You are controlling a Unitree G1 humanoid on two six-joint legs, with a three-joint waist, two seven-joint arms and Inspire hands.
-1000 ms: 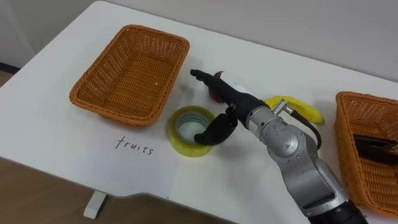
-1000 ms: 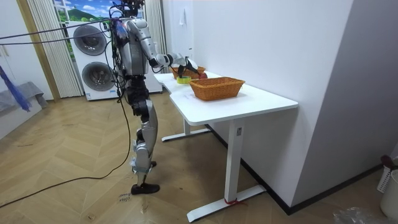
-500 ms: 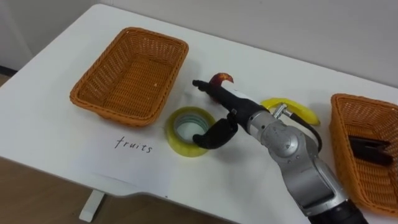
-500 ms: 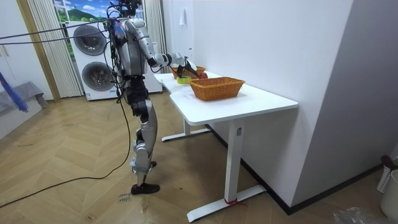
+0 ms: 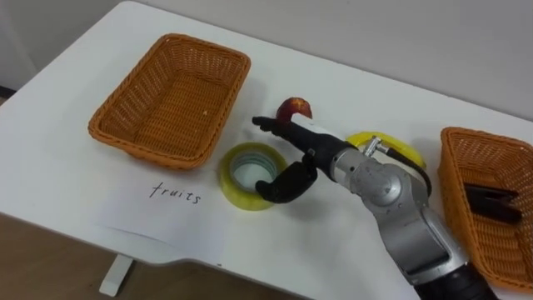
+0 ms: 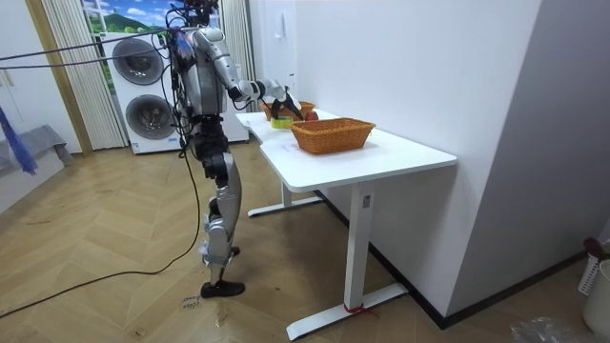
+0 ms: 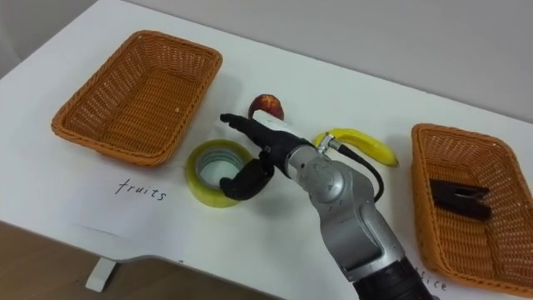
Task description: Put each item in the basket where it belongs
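Apple (image 5: 293, 108) and tape roll (image 5: 249, 175) on either side of the right hand (image 5: 301, 143)

The right hand comes in from the lower right and lies low over the white table (image 5: 58, 171). Its fingers (image 5: 268, 124) are straight and held close together, pointing toward the robot's left, while the thumb (image 5: 281, 185) bends downward, apart from them. The hand holds nothing. The fingers run through the gap between the red apple, just behind them, and the yellow tape roll, just in front. The thumb's tip is at the front edge of the roll's hole; whether it touches cannot be told. The tape roll lies flat on the table, and the apple stands on the table too. The banana (image 7: 360, 142) lies just behind the forearm, which hides part of it in the left eye view. To the left, the left basket (image 5: 171, 96), of wicker, stands near the tape roll and the apple, with a handwritten label (image 5: 176, 193) in front of it. At the far right the right basket (image 5: 466, 162) holds a dark object (image 5: 491, 201), too small to make out. In the room view the robot stands upright at the table's long front side, at the room view's left, one arm stretched over the top, with stacked washing machines (image 6: 141, 90) behind it
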